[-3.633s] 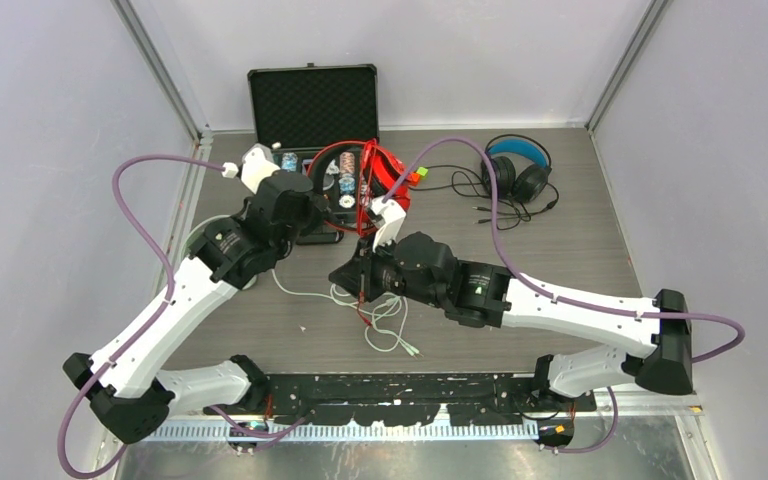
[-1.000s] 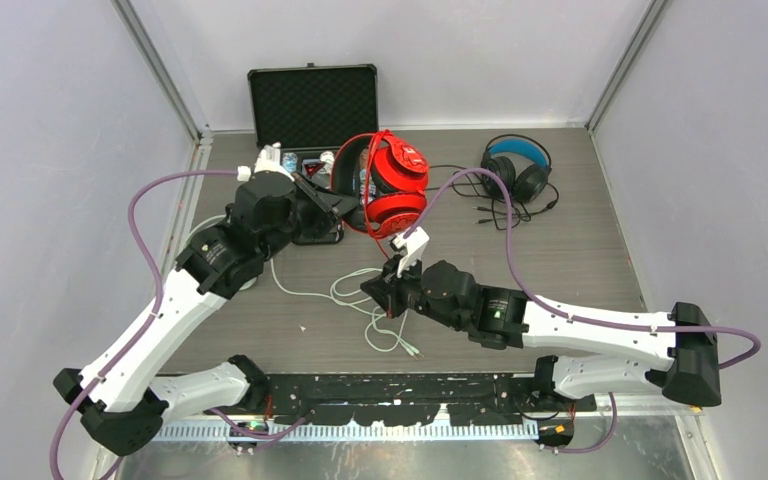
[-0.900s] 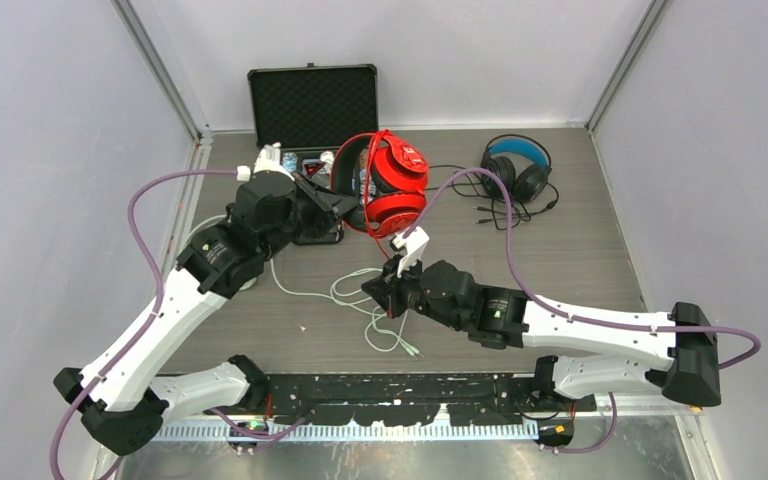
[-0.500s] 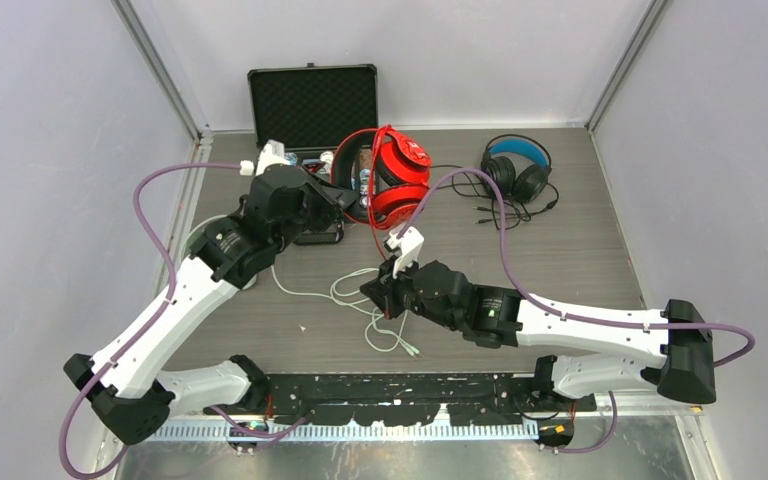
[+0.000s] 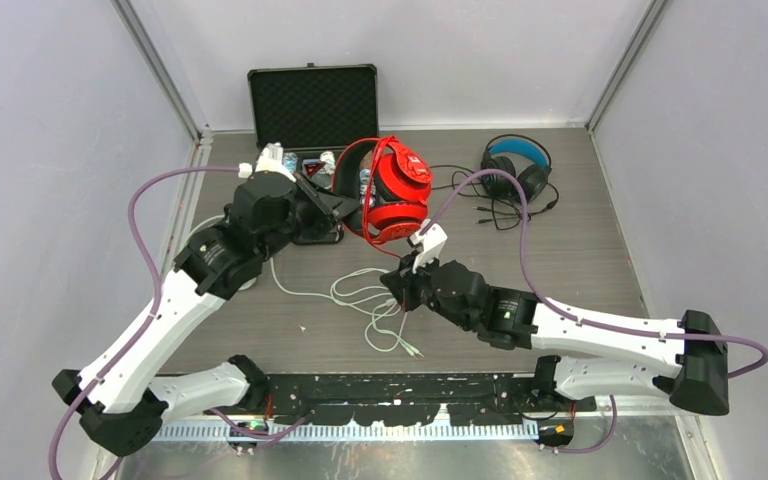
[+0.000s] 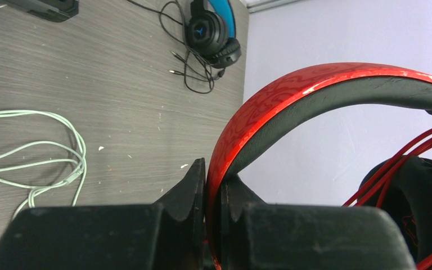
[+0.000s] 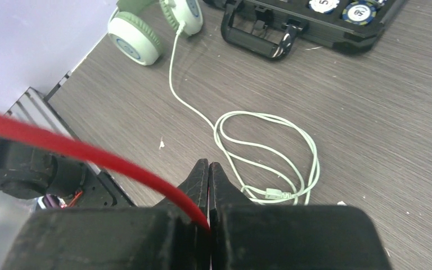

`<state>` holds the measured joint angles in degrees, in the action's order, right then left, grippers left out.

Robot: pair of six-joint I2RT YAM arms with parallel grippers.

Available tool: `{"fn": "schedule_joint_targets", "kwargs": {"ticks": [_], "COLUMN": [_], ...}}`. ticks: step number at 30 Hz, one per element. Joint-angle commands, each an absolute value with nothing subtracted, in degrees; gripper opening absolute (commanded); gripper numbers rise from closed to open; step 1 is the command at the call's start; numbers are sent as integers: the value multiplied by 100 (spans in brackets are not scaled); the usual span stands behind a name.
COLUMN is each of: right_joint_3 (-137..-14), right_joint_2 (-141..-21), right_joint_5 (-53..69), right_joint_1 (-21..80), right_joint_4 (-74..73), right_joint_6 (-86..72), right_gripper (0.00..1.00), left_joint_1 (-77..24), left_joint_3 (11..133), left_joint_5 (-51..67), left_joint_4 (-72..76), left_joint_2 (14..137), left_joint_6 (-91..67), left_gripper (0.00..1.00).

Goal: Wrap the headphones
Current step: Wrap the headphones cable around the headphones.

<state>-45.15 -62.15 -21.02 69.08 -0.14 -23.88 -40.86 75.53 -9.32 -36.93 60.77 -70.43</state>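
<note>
Glossy red over-ear headphones (image 5: 397,190) hang over the far tabletop (image 5: 580,250), stiff headband (image 6: 315,90) pinched in the left gripper (image 6: 214,174); the right gripper (image 7: 208,169) clamps their thin, limp red cable (image 7: 90,151), likely slippery.

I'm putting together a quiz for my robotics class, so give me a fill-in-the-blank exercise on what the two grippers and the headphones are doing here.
The left gripper is shut on the ____ of the red headphones.
The right gripper pinches a thin cable coloured ____.
The black headphones have a ____ inner headband.
The mint-green cable lies looped on the ____.
Missing words: headband, red, blue, table.
</note>
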Motion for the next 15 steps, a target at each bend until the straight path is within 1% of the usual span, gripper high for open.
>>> {"fn": "schedule_joint_targets", "kwargs": {"ticks": [1, 3, 6, 15], "right_joint_3": [-4348, -4296, -4272, -4027], "right_joint_2": [-5977, -5852, -5702, -5101], "right_joint_5": [-2330, -2293, -2149, -1721], "right_joint_1": [6753, 6701, 6650, 6535], "right_joint_4": [211, 228, 205, 161], "right_joint_6": [-2366, -2364, -2302, -2304], "right_gripper": [3, 4, 8, 12], "left_joint_1": [-4056, -4054, -4037, -3541], "left_joint_3": [7714, 7784, 7795, 7717], "left_joint_5": [-397, -253, -48, 1765], "left_joint_4": [-3309, -3417, -3498, -3161], "left_joint_2": [5794, 5822, 5900, 6298], "left_joint_6": [-6807, -6545, -6328, -5573], "left_gripper": [0, 0, 0, 0]}}
